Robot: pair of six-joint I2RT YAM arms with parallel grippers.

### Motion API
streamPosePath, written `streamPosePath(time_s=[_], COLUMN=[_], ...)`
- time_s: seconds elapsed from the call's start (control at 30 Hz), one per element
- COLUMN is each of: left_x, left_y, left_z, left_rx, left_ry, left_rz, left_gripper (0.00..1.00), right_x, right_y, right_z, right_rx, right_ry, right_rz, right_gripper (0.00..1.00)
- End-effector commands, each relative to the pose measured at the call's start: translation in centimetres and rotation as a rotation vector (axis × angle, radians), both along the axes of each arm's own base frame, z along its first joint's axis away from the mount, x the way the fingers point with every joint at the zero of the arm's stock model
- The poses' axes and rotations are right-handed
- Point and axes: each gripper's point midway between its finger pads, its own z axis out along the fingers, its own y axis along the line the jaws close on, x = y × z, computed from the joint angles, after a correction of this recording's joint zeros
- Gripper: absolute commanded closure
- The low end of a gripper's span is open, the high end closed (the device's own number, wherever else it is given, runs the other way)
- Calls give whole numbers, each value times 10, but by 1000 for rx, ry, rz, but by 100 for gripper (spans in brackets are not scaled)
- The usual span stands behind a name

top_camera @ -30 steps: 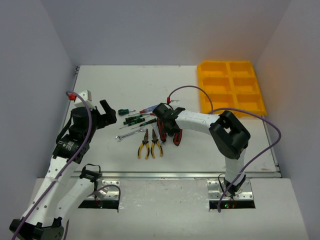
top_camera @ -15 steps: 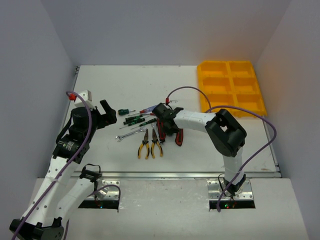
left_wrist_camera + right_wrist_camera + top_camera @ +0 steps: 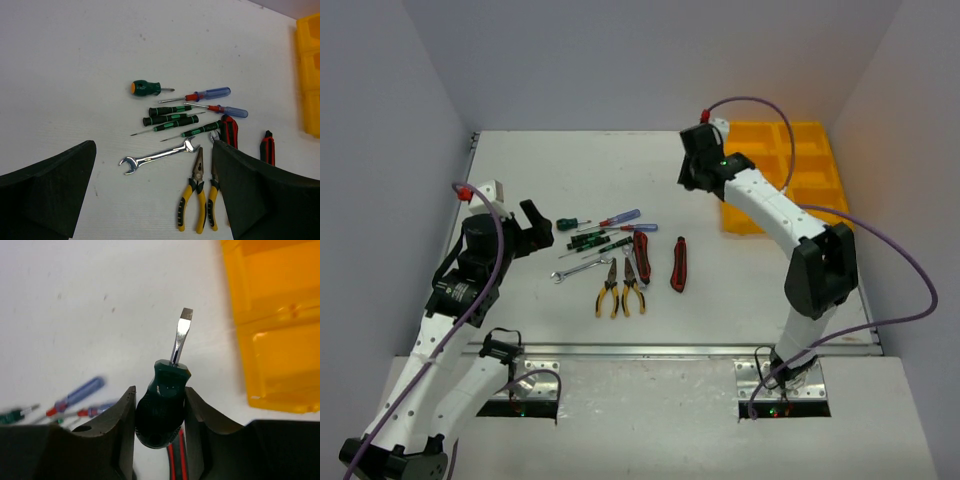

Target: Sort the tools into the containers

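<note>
**Item:** stubby green-handled screwdriver (image 3: 165,390), handle clenched in the right gripper (image 3: 159,397), blade pointing far.
**Location:** over the table (image 3: 75,300), just left of the yellow tray (image 3: 280,315); height hard to judge.
**Handling:** clear the tray wall, centre over one compartment, lower, then release.
**Pose:** right arm stretched far. Left gripper (image 3: 530,228) hangs spread and empty, near the loose tools (image 3: 170,120).

walls (image 3: 640,60): plain pale grey | table (image 3: 540,170): white | light: even
</note>
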Motion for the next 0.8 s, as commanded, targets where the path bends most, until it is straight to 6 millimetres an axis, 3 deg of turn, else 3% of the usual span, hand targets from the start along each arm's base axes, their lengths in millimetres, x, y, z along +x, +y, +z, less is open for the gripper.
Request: streamPosePath(time_s=[0.0,0.13,0.3,0.43,0.57,0.67,0.77], left_x=[5,6,6,7,7,8,9], left_y=[-6,-7,-4,-3,-2,-3,-3], left_z=[11,11,9,8,6,5,2], left_rx=[-7,-7,0,4,8,8,12], left_ry=[-51,-54,-49,-45,-39,-34,-24], left_rz=[-23,-30,-14,-11,-8,-11,-12], left_gripper=[0,0,0,0,0,0,0], right_x=[83,155,209,224,238,240,238], right_y=[-64,-101,-142,-178,-191,-199,-206], right_z=[26,33,43,28,26,9,-8], right_rx=[8,42,84,115,93,83,89], right_ry=[-87,-158,-270,-313,-342,-323,-293], right_rz=[-126,-200,-280,-348,-356,-381,-397], right_gripper=[86,86,82,80,80,70,68])
